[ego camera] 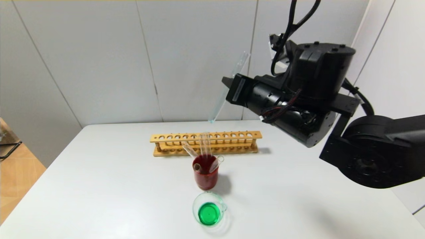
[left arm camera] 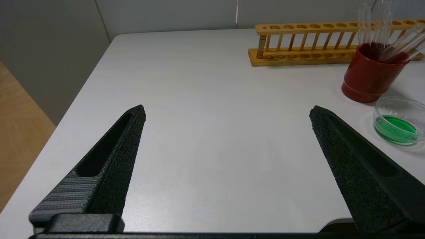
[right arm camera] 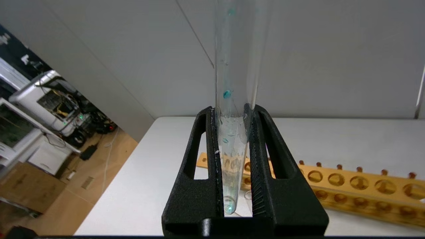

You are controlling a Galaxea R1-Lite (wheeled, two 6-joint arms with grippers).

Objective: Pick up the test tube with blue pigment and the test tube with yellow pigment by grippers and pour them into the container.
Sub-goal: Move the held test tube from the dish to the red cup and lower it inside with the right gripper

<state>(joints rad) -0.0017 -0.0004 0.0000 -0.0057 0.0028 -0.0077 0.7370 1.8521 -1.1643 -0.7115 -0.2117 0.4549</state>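
The right gripper [ego camera: 232, 87] is clenching the test tube with blue pigment [ego camera: 229, 88] high above the back middle of the table [ego camera: 99, 186], tilted and nearly drained, only droplets clinging inside. The container [ego camera: 210, 209], near the front, is already holding green liquid, so pouring seems done. Next, the empty tube likely needs parking, perhaps in the red beaker [ego camera: 206, 176]; the left gripper [left arm camera: 227, 166] is idling, jaws spread, at left.
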